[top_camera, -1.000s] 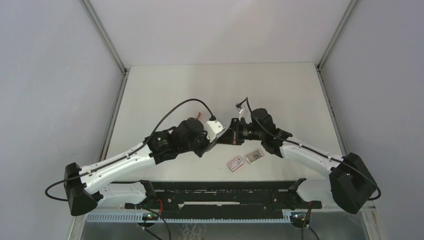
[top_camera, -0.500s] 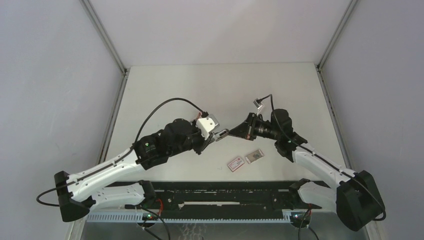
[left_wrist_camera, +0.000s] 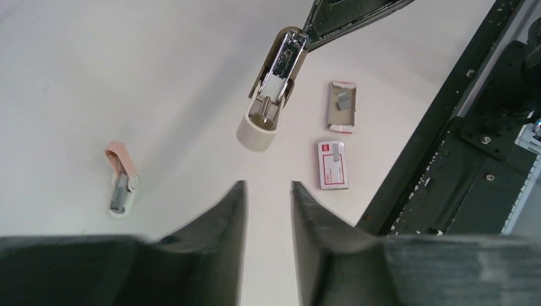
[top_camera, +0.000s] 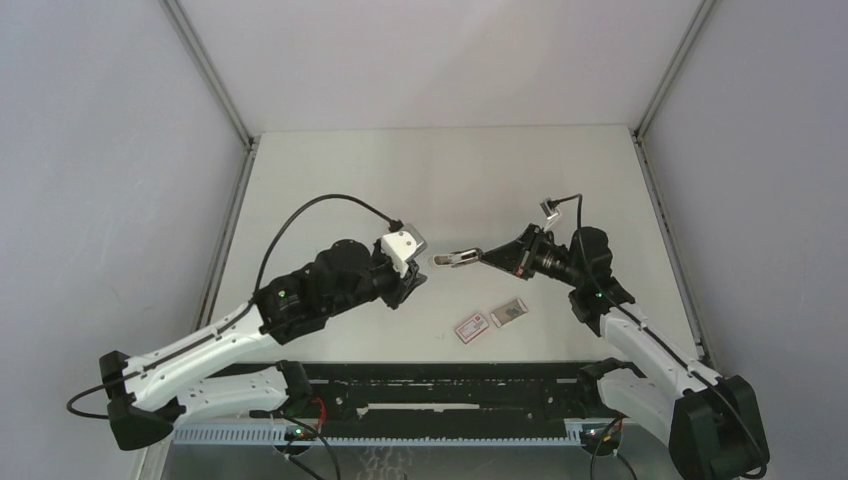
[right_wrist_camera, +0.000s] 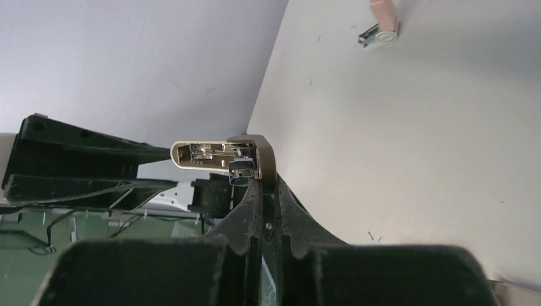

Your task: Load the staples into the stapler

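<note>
A pale, matte table [top_camera: 450,170] fills the floor of a booth with plain grey walls [top_camera: 100,150] on three sides and slanting metal frame posts [top_camera: 208,72] at the back corners. A black rail [top_camera: 450,385] runs along the near edge, between the two arm bases. Near that edge, right of the middle, a pale tray [top_camera: 509,312] lies flat with the staples [left_wrist_camera: 343,99] in it as a small grey block. Just beside it, on the side toward the left arm, is a white sleeve [left_wrist_camera: 333,166] with a red label; the two are close but apart. The stapler [top_camera: 455,258] is off the table at mid-table, clenched at one end by the right pincer [top_camera: 484,257]. It is cream-coloured with a silver channel inside and lies about level, its free end pointing at the left arm. The right wrist view shows the fingers [right_wrist_camera: 255,204] pressed tight on the stapler's curved end. The left pincer [left_wrist_camera: 265,191] is released, its two dark fingers slightly apart with only bare table seen between them, aimed toward the stapler's free end but apart from it. A small pink-and-white piece [left_wrist_camera: 121,175] with a silver part lies alone on the table; the top view does not show it.
</note>
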